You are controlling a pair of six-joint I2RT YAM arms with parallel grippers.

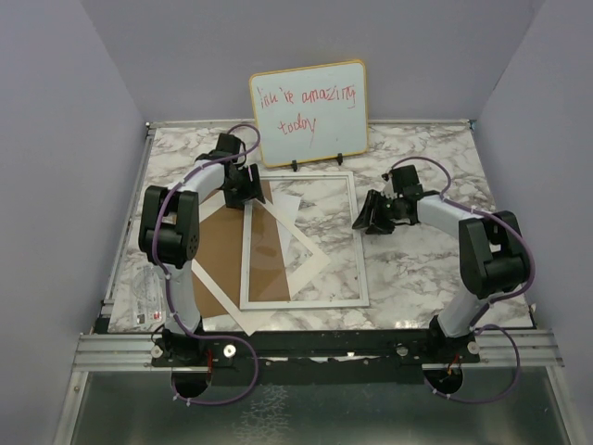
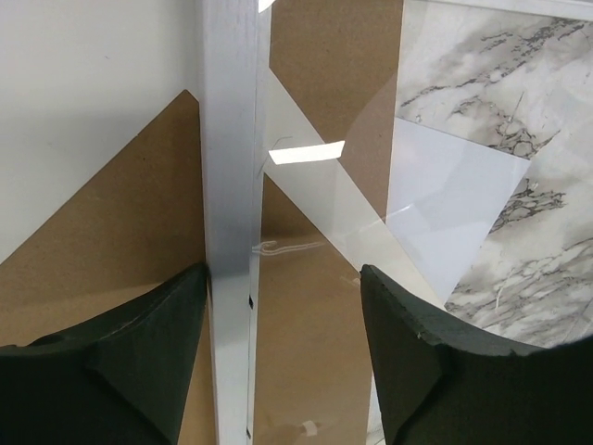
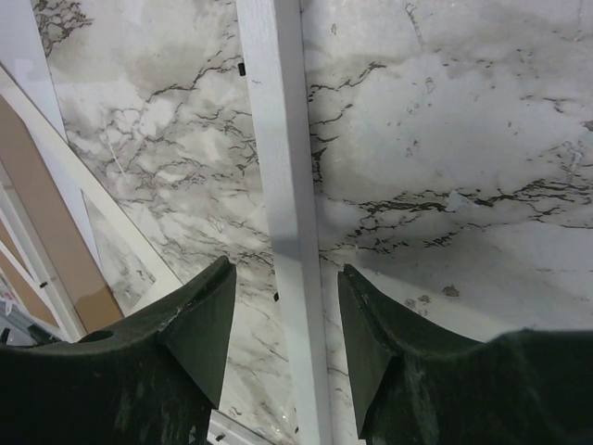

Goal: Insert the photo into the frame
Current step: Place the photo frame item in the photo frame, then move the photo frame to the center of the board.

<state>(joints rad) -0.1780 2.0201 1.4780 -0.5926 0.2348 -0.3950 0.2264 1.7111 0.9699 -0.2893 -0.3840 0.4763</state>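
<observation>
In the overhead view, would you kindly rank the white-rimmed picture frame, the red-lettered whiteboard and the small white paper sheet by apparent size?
1. White-rimmed picture frame.
2. Red-lettered whiteboard, though it stands farther off and leaning, so the gap is unsure.
3. Small white paper sheet, clearly smallest.

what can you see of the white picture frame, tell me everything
The frame is a large rectangle with a thin white rim and a clear glossy pane, lying flat on the marble table. Its left part covers a brown board and a white mat. The left end effector and right end effector, both open, straddle its left and right rims.
</observation>
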